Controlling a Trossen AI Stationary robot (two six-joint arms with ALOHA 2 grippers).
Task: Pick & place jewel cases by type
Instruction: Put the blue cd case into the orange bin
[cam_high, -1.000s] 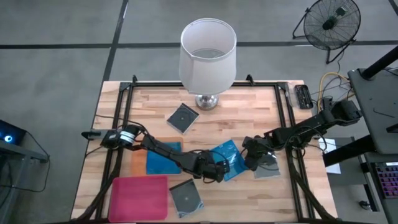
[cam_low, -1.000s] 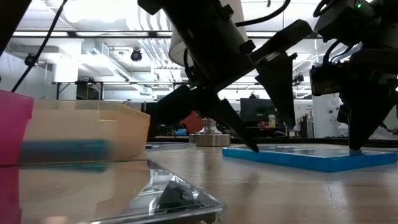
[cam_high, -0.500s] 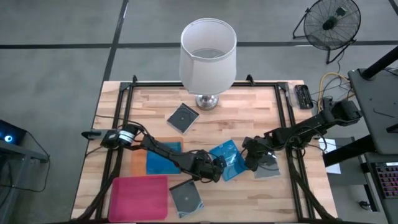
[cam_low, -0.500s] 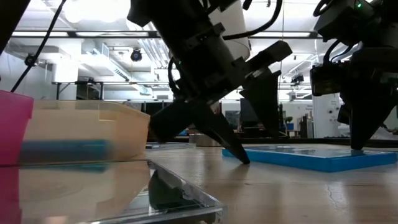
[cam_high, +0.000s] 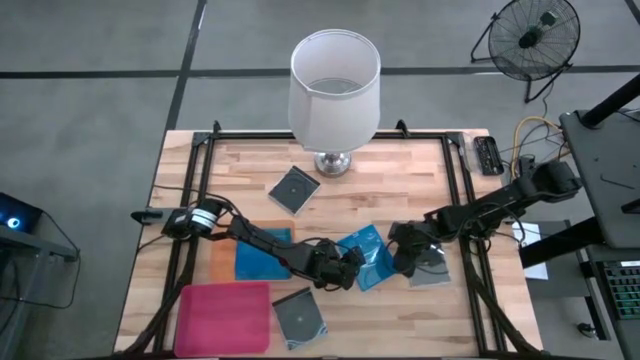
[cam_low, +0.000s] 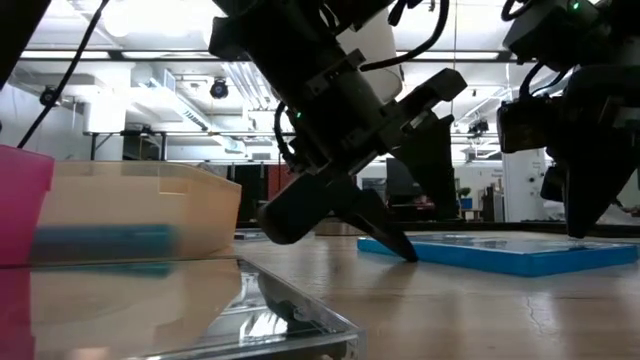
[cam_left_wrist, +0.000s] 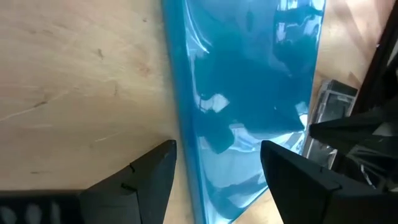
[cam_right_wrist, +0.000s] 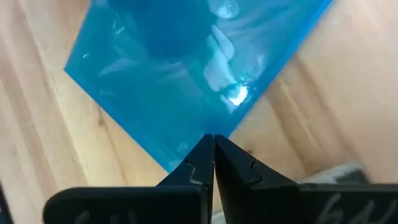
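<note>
A bright blue jewel case (cam_high: 368, 255) lies flat on the wooden table at mid-right. My left gripper (cam_high: 350, 270) is open and low at the case's left edge (cam_left_wrist: 186, 180). One finger (cam_left_wrist: 149, 180) is over bare wood and the other (cam_left_wrist: 298, 186) is over the case. My right gripper (cam_high: 400, 258) is shut at the case's right corner. A second blue case (cam_high: 262, 262) lies in the orange tray (cam_high: 222, 262). Dark transparent cases (cam_high: 432, 268) lie at the back (cam_high: 294, 190), at the front (cam_high: 300, 318) and under the right arm. My left gripper: its lower fingertip (cam_low: 400, 248) stands at table level right by the blue case's edge, and I cannot tell whether it touches. My right gripper sets its shut fingertips (cam_right_wrist: 211, 149) on the blue case's corner (cam_right_wrist: 208, 127), slanting down from the table's right. The case lies flat on the table.
A lamp with a white shade (cam_high: 334, 85) stands at the back middle. A pink tray (cam_high: 223, 315) sits at the front left, beside the orange tray. A black metal frame (cam_high: 455, 180) runs along the table's sides.
My left gripper has sunk toward the table and rolled about its own line. Its lower finger now reaches down beside the blue case's left edge. The case and my right gripper have kept still.
</note>
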